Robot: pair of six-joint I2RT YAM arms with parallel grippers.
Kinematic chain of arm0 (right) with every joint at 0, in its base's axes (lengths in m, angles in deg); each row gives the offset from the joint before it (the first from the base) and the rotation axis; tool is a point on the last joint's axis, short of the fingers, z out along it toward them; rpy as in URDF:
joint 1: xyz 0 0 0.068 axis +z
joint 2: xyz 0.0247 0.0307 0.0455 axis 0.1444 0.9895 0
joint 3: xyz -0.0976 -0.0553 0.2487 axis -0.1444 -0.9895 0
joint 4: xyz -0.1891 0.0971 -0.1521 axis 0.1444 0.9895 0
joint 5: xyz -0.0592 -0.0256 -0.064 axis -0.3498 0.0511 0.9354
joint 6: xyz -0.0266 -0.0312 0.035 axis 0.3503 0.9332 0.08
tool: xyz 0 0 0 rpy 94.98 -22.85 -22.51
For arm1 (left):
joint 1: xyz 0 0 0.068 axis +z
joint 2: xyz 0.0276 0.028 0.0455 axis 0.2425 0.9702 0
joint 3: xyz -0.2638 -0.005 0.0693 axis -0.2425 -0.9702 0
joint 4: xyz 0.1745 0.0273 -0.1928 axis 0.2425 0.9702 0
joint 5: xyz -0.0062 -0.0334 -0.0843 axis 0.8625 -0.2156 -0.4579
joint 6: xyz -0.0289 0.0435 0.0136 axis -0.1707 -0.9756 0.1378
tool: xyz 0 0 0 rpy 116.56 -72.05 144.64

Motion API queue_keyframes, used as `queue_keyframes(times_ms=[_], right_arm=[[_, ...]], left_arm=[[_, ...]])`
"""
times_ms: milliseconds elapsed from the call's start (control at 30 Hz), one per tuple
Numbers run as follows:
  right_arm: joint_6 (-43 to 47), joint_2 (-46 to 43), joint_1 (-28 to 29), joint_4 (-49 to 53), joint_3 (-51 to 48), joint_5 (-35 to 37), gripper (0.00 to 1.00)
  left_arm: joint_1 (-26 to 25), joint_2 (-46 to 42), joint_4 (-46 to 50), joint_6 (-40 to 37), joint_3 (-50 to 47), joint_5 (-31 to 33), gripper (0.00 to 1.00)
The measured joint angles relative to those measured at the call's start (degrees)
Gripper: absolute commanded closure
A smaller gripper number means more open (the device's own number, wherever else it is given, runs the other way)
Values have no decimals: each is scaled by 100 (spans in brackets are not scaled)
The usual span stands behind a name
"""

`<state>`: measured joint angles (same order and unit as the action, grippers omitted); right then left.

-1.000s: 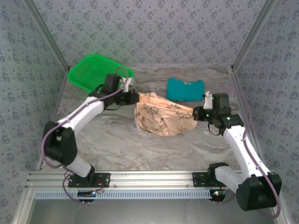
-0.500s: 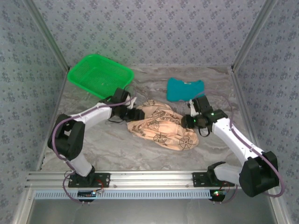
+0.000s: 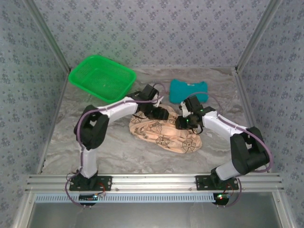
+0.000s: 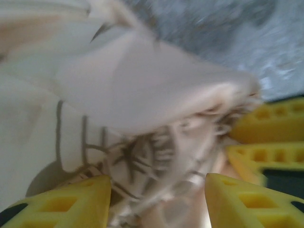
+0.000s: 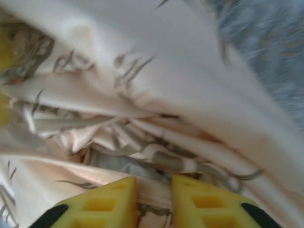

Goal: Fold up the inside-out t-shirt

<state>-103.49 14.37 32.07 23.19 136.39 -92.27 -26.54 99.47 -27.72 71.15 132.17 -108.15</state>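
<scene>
Top external view shows you the marble table (image 3: pixel 118 147) with both arms reaching in over its middle. Your left arm (image 3: pixel 118 108) rises from its base at the near-left, folds sharply at the elbow above that base, then runs its long white forearm to the right and away from you, with the wrist bent down toward the cloth. Your right arm (image 3: pixel 223 126) mirrors it: the elbow sits out near the right wall and the forearm angles left and away, wrist tipped down. The two wrists end near each other, over the far edge of the inside-out t-shirt (image 3: pixel 164 135), which lies crumpled in a loose oval heap at the table's centre, prints showing.

The green basket (image 3: pixel 102 76) sits at the far left, well apart from the shirt. The teal garment (image 3: pixel 190 89) lies folded just beyond the two wrists.

The left gripper (image 3: pixel 161 114) is moving above the middle of the shirt's far part. In the left wrist view its yellow fingers (image 4: pixel 61 202) stand roughly half apart with a bunch of cloth between them; you cannot tell whether they press it.

The right gripper (image 3: pixel 182 123) meets the shirt's far-right edge. In the right wrist view its fingers (image 5: pixel 95 206) are nearly together, still closing over the shirt.
</scene>
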Motion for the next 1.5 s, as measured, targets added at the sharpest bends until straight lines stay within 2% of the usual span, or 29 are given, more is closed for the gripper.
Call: queue_keyframes(times_ms=[33, 133, 300, 367, 433, 467, 500, 533, 567, 633, 667, 733, 800, 967, 1033, 1133, 1233, 1300, 1367, 1467, 1500], right_arm=[[-15, -13, 22, -46, -42, -111, 100], [46, -282, 59, -79, -160, -452, 100], [326, -1443, 144, 96, -105, -1001, 100], [509, -1827, 483, 195, -55, -1016, 100], [638, -2109, 1075, 225, -85, -957, 100], [664, -2208, 1429, 127, -184, -892, 100], [662, -2273, 1755, -35, -348, -778, 96], [658, -2293, 1993, -146, -487, -693, 85], [621, -2293, 2253, -179, -693, -601, 79], [570, -2179, 2643, -190, -1093, -494, 72], [531, -2079, 2723, -162, -1231, -466, 65], [426, -1902, 2664, -28, -1353, -391, 55], [289, -1961, 2337, 26, -1340, -365, 51], [-199, -2304, 776, 201, -1001, -472, 52], [-396, -2179, 380, 251, -844, -511, 51], [-693, -1880, 400, 295, -813, -531, 50], [-1005, -1805, 822, 278, -920, -485, 49], [-1207, -1792, 1130, 208, -1027, -426, 50], [-1364, -1663, 1325, 131, -1086, -367, 59], [-1497, -1261, 1432, -92, -1086, -195, 85], [-1547, -1110, 1440, -170, -1086, -131, 93]], left_arm=[[-22, 151, 136, -22, 109, 22, 81], [-50, 452, 402, -94, 385, 92, 100], [59, 232, 562, -144, 503, -17, 100], [203, 17, 557, -125, 505, -138, 100], [374, -208, 555, -72, 533, -295, 100], [450, -306, 551, -39, 562, -382, 91], [503, -393, 557, -11, 579, -468, 78], [522, -444, 557, 0, 579, -505, 71], [531, -452, 520, 50, 599, -511, 64], [568, -417, 431, 79, 599, -527, 61], [577, -389, 393, 79, 573, -529, 61], [603, -385, 326, 74, 402, -531, 58], [619, -413, 289, 48, 118, -529, 57], [570, -750, 437, -50, -662, -520, 56], [452, -966, 535, -122, -828, -503, 55], [68, -1290, 557, -234, -935, -501, 52], [-396, -1596, 437, -339, -1143, -503, 49], [-623, -1738, 361, -367, -1394, -509, 48], [-682, -1738, 321, -382, -1602, -503, 48], [-673, -1596, 256, -380, -1808, -407, 52], [-669, -1513, 229, -380, -1821, -348, 58]])
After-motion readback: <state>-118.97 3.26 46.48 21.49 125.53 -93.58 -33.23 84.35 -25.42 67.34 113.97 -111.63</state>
